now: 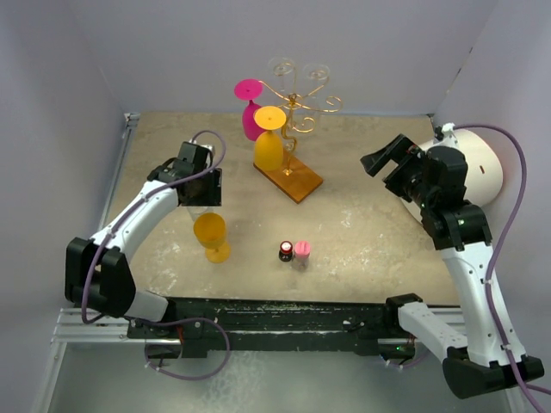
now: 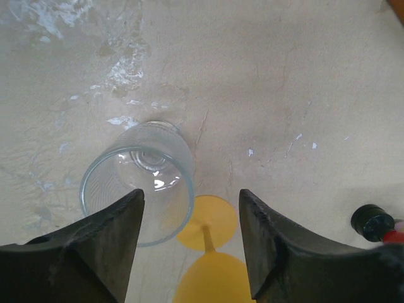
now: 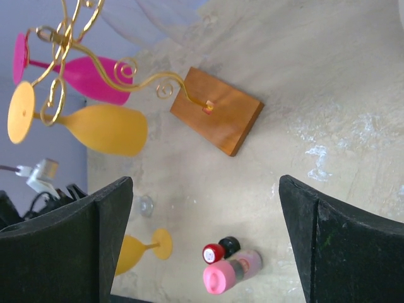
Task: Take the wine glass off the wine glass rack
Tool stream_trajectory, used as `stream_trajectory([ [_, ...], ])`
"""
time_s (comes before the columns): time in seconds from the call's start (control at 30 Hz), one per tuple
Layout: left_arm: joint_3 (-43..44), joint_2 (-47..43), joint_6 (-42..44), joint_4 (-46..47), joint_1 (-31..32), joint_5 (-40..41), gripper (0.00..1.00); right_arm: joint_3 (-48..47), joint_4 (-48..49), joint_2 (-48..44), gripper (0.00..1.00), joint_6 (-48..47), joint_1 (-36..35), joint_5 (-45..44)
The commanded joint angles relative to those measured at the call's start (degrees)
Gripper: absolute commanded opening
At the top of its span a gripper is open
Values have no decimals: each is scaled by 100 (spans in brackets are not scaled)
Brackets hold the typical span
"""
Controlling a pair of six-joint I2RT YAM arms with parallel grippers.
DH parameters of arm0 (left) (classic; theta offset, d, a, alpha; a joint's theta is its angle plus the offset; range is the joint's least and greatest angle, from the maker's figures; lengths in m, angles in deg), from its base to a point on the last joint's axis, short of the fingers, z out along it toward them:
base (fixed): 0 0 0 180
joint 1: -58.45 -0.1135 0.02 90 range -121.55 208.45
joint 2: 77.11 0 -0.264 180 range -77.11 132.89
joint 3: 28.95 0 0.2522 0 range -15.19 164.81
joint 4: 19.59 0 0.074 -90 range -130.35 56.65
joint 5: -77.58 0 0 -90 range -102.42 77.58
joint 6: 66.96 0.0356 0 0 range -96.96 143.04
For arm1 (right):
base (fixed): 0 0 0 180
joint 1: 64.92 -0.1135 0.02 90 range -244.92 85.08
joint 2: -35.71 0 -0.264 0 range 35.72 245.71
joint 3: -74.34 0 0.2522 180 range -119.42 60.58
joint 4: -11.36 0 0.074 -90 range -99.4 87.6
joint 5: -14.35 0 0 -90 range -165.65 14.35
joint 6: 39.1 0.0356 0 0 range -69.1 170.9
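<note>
My left claw spread over upright clear glass, parked beside yellow glass; my right claw spread, facing rack, likely for hanging pink glass.

Robot lab cell: plain walls box in a scuffed tabletop (aluminium rail in front).

Rack: gold wire, on a mid-brown wooden base.
Hung on it: a magenta glass, a yellow glass and colourless clear glasses at the far side.
Near left: second yellow glass; a clear glass beside it.
Near centre: small bottle, red-and-black top; another bottle, pink cap.
Table: beige, mottled, white scuffs.
Arms: white shells, black joints, black fingers; purple cables.
Walls: pale lilac-grey.
</note>
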Motion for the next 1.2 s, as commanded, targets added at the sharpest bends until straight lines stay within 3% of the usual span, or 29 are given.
stream_trajectory([
  [0.0, 376, -602, 64, -26, -31, 147, 68, 212, 499, -245, 100, -629, 20, 484],
  [0.17, 757, -1130, 157, -132, -35, 147, 83, 495, 857, -461, 100, -738, 20, 688],
  [0.37, 1168, -1779, 290, -263, -35, -106, 95, 85, 1011, -256, 100, -391, 16, 1026],
  [0.43, 1174, -1985, 216, -252, -30, -318, 99, -39, 1196, -79, 100, -126, 15, 1507],
  [0.57, 1010, -2309, -105, -77, -29, -1042, 99, 93, 2031, 138, 100, 582, 11, 2510],
  [0.67, 796, -2508, -332, 250, -34, -1585, 99, 330, 2498, 187, 100, 811, 11, 2550],
  [0.93, 1410, -2097, -674, 844, -29, -2714, 99, 301, 2296, 386, 100, 966, 11, 2181],
  [1.17, 2422, -969, -1180, 1264, -33, -2966, 99, 38, 1577, 310, 100, 548, 11, 1819],
])
